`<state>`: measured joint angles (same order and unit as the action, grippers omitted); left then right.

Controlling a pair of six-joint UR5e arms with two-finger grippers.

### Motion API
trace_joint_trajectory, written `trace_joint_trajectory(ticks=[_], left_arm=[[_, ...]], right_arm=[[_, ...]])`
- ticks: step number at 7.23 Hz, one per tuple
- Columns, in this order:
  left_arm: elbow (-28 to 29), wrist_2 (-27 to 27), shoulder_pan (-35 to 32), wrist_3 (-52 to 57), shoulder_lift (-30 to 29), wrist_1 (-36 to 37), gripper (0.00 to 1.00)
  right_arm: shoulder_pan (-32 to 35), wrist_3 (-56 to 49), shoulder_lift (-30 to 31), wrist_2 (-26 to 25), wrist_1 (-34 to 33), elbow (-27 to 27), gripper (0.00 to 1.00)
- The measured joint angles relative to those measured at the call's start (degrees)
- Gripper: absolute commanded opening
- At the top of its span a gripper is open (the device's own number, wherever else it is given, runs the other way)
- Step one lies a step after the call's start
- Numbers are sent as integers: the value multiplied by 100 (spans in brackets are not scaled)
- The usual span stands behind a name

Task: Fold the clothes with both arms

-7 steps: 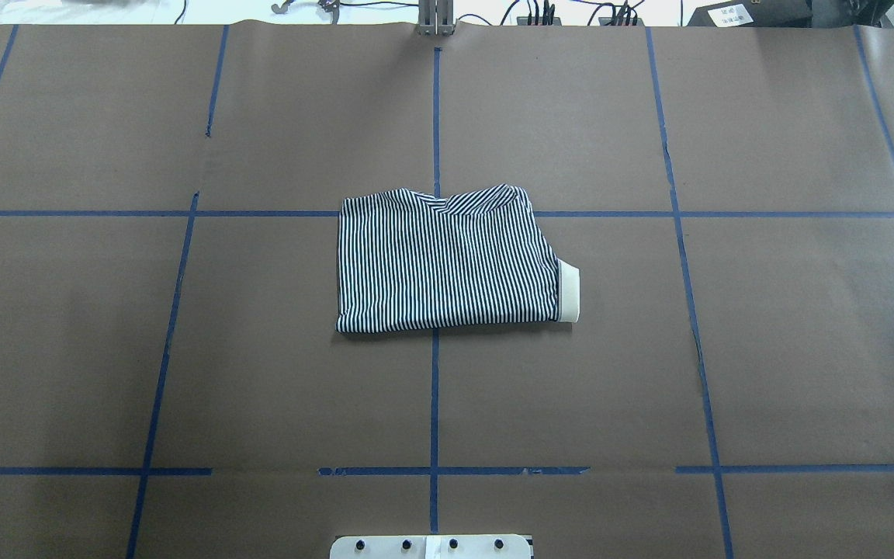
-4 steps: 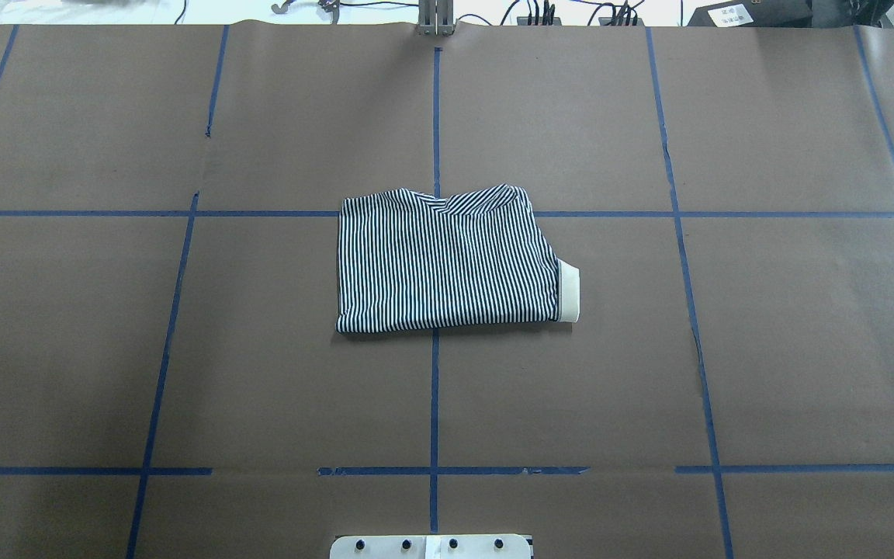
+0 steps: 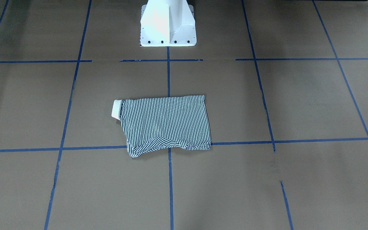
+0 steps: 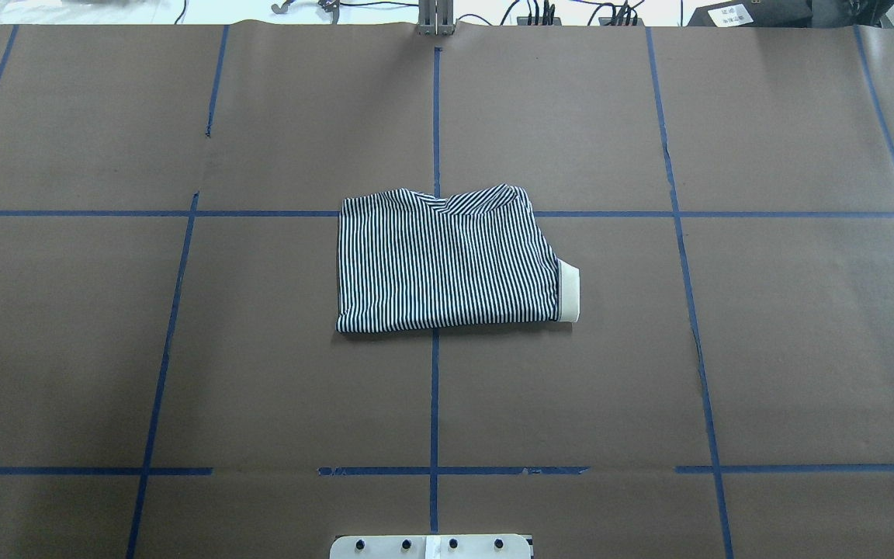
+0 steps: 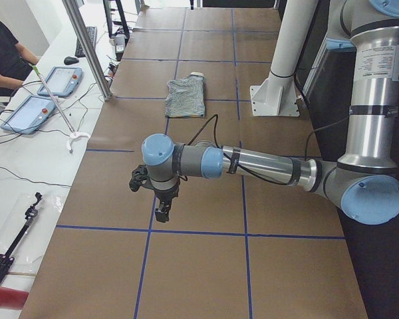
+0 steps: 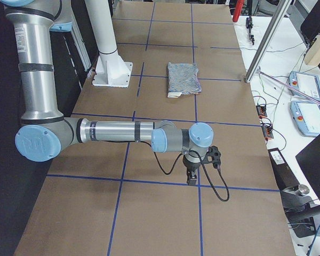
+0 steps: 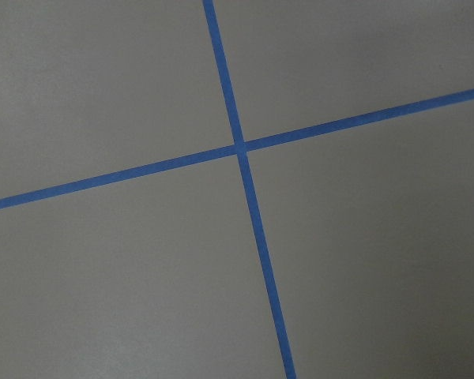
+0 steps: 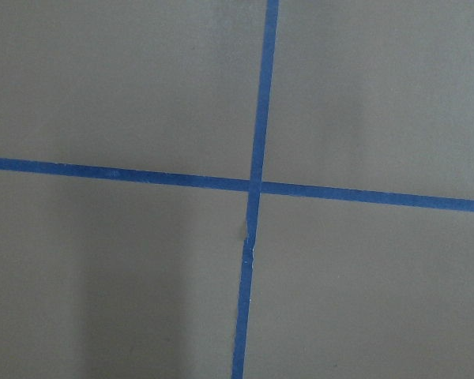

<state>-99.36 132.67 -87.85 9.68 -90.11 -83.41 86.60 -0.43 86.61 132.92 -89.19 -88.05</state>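
The striped navy-and-white shirt (image 4: 447, 264) lies folded into a compact rectangle at the table's middle, with a cream band (image 4: 569, 292) sticking out on its right side. It also shows in the front view (image 3: 166, 123) and both side views (image 5: 186, 98) (image 6: 183, 78). My left gripper (image 5: 161, 206) hangs over bare table far from the shirt, at the table's left end. My right gripper (image 6: 192, 173) hangs over bare table at the right end. Both show only in the side views, so I cannot tell whether they are open or shut. Neither touches the shirt.
Brown paper with blue tape grid lines (image 4: 434, 404) covers the table. The white pedestal base (image 3: 167, 24) stands at the robot's side. Tablets (image 5: 43, 93) and cables lie on a white bench beyond the table's far edge, where a person (image 5: 6, 46) sits.
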Motion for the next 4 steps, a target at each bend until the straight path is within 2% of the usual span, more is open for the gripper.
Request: trace_joint_trajectory(ticks=[2, 4], left_arm=[[-248, -18, -19, 27, 22, 145, 100], [-244, -15, -14, -3, 33, 191, 100]], right_arm=[[-6, 7, -88, -17, 3, 40, 100], [-9, 3, -62, -36, 55, 64, 100]])
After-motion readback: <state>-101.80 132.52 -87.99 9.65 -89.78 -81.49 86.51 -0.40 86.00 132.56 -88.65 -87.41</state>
